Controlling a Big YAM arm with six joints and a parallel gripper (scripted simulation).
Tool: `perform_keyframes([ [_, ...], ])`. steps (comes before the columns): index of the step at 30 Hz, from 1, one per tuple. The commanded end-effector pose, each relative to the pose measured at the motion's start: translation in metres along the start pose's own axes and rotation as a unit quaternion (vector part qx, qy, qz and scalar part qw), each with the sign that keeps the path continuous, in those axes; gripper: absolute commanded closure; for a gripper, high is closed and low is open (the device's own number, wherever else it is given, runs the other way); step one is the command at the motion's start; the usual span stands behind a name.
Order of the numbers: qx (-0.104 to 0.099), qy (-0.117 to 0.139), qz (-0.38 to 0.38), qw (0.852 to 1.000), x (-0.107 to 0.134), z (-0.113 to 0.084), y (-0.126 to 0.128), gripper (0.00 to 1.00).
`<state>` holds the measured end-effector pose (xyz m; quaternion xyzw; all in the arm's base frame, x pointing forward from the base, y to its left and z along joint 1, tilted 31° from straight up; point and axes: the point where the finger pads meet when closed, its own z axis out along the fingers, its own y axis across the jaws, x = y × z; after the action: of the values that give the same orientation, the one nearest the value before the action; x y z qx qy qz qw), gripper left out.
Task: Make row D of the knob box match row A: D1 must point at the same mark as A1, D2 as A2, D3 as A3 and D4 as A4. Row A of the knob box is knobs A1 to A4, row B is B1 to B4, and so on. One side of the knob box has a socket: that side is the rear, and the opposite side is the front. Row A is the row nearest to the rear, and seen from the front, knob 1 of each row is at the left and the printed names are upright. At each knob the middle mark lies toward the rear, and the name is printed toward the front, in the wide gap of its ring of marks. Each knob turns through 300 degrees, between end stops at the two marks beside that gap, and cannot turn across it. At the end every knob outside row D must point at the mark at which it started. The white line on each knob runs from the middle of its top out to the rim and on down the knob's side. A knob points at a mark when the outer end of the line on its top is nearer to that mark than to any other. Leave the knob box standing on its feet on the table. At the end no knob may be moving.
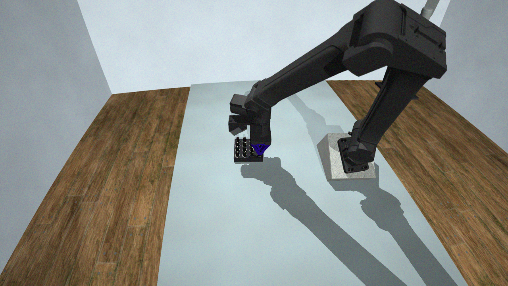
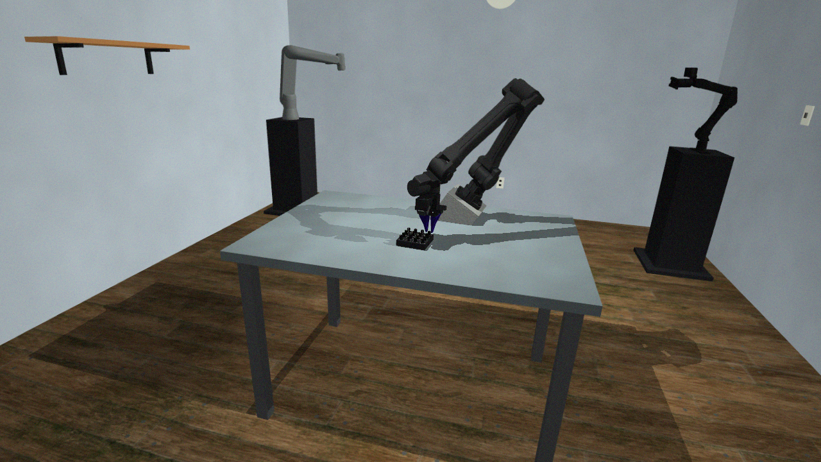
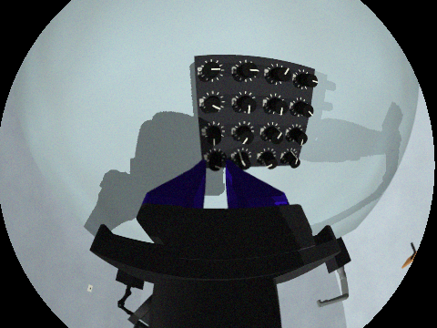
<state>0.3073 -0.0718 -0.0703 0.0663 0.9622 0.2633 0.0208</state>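
The black knob box (image 1: 247, 151) stands on the grey table; it also shows in the exterior view (image 2: 414, 239) and in the wrist view (image 3: 255, 112). It carries four rows of four black knobs with white lines; the printed names are too small to read. My gripper (image 3: 216, 165) with blue fingers hangs straight down over the box corner nearest the wrist camera. Its fingertips stand on either side of the corner knob (image 3: 215, 158), partly open with a narrow gap, and I see no clamping. In the top view the gripper (image 1: 260, 149) is at the box's right side.
The arm's base sits on a grey stone block (image 1: 346, 159) to the right of the box. Two other arms on black pedestals (image 2: 290, 163) (image 2: 683, 209) stand on the floor away from the table. A wall shelf (image 2: 106, 45) is far off.
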Motion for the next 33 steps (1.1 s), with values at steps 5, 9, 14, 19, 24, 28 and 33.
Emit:
perform_keyframes([
  [5, -0.003, 0.003, 0.002, 1.0, -0.001, 0.0058, 0.0, 0.8],
  [9, -0.003, 0.003, 0.002, 1.0, -0.001, 0.0058, 0.0, 0.91],
  [14, -0.003, 0.003, 0.002, 1.0, -0.001, 0.0058, -0.0001, 0.91],
  [19, -0.003, 0.003, 0.002, 1.0, -0.001, 0.0058, 0.0, 0.91],
  [24, -0.003, 0.003, 0.002, 1.0, -0.001, 0.0058, 0.0, 0.91],
  [28, -0.003, 0.003, 0.002, 1.0, -0.001, 0.0058, 0.0, 0.91],
  [33, -0.003, 0.003, 0.002, 1.0, -0.001, 0.0058, 0.0, 0.91],
])
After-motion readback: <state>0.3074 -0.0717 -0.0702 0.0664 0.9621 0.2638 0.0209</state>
